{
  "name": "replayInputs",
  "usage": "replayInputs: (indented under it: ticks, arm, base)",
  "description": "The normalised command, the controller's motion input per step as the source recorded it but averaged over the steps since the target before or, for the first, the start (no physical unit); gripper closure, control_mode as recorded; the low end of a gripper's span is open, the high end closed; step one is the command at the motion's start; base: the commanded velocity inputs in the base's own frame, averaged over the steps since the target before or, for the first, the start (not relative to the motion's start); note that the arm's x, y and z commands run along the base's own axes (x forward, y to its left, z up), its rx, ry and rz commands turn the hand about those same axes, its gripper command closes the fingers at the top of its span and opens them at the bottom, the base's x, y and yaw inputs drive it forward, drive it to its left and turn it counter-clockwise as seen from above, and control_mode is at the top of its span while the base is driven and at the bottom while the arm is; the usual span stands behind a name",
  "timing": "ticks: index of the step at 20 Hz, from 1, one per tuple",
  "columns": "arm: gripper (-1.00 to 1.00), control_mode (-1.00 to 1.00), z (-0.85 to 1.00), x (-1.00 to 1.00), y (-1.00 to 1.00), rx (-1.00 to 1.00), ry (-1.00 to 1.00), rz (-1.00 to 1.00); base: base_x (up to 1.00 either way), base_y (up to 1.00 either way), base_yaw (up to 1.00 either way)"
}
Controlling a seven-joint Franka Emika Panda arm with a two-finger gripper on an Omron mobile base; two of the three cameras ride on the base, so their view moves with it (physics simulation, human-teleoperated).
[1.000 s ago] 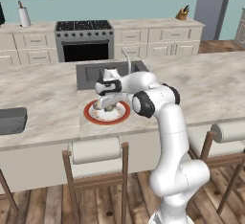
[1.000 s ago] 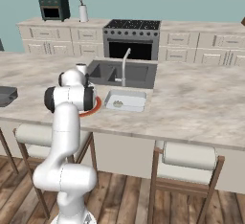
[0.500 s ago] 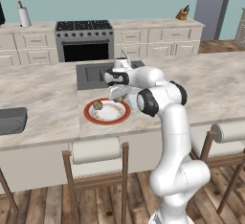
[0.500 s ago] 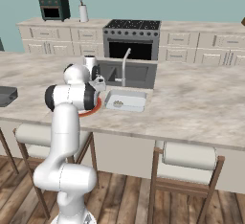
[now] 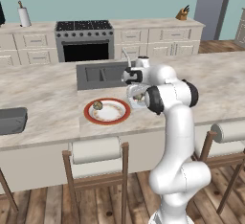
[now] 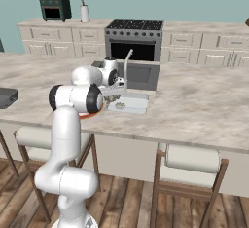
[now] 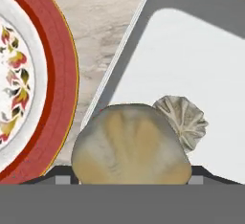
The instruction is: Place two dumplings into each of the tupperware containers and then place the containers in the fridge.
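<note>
My gripper (image 5: 139, 95) is shut on a tan dumpling (image 7: 131, 144), which hides the fingertips in the hand view. It hangs over the near-left corner of a translucent tupperware container (image 7: 191, 65) on the counter, right of the red-rimmed plate (image 7: 57, 74). A second, paler dumpling (image 7: 184, 120) lies inside that container (image 6: 138, 97), just beyond the held one. One more dumpling (image 5: 97, 105) rests on the plate (image 5: 106, 111). The fridge is out of view.
A dark sink (image 5: 103, 74) with a faucet (image 6: 127, 61) lies just behind the plate and container. A dark grey shallow box (image 5: 10, 121) sits at the counter's left end. Stools (image 5: 95, 153) stand along the front edge, and the steel oven (image 5: 86, 43) is at the back wall.
The gripper rose off the plate with a dumpling and swung right, over the container. One dumpling stays on the plate.
</note>
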Motion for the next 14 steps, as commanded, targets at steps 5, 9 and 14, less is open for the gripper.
replayInputs:
  ticks: [5,9,14]
  arm:
    - [1.00,-1.00,0.05,0.01,-0.82,0.00,0.00,-0.13]
    - [1.00,-1.00,0.00,0.36,-0.48,0.04,0.03,-0.05]
    - [1.00,-1.00,-0.04,0.41,-0.36,0.06,0.03,0.00]
  base:
    - [0.00,0.00,0.00]
    - [0.00,0.00,0.00]
    - [0.00,0.00,0.00]
